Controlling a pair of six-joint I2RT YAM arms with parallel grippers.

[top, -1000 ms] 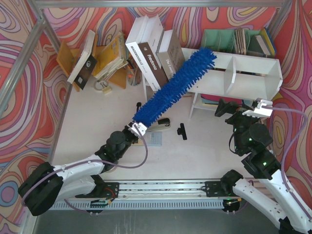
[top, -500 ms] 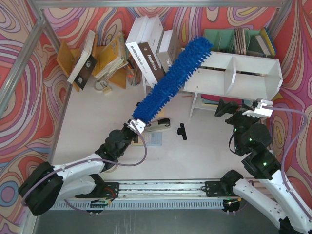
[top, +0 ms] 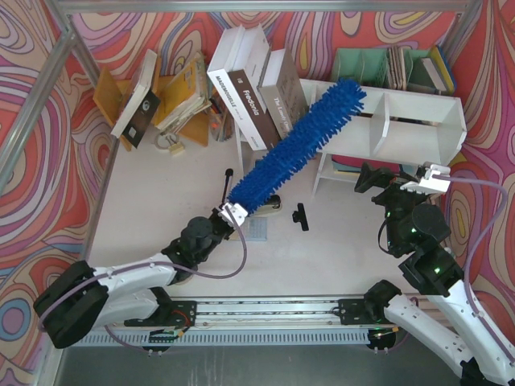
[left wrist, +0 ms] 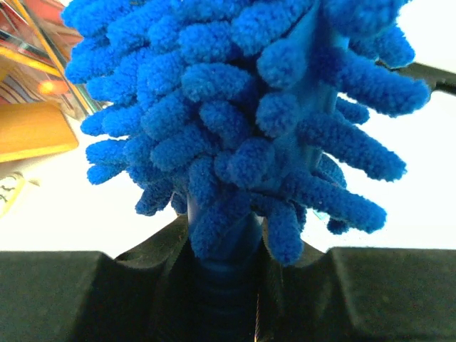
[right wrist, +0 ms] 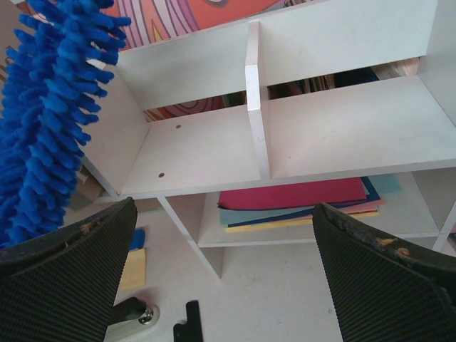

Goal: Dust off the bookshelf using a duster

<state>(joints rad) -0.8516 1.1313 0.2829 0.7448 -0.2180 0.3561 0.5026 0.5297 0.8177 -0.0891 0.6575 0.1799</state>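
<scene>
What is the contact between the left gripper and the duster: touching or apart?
Touching. The left wrist view shows the left gripper closed on the handle of the duster, no gap either side.

— What sits on the white counter [top: 153, 201]?
— The bookshelf [top: 418, 133] stands far right on its legs, with coloured folders [right wrist: 292, 196] flat beneath it. An orange book rack [top: 107, 95] is far left. Mid-counter lie a stapler [top: 272, 206] and, near it, a small black object [top: 300, 215].

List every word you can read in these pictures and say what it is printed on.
"MADEMOISELLE": spine of the white book.
"Fredono", last letters unsure: spine of the dark book.
"The L...", rest blurred: spine of the grey book.
Other covers are too small to read; the wrist views show no text.
</scene>
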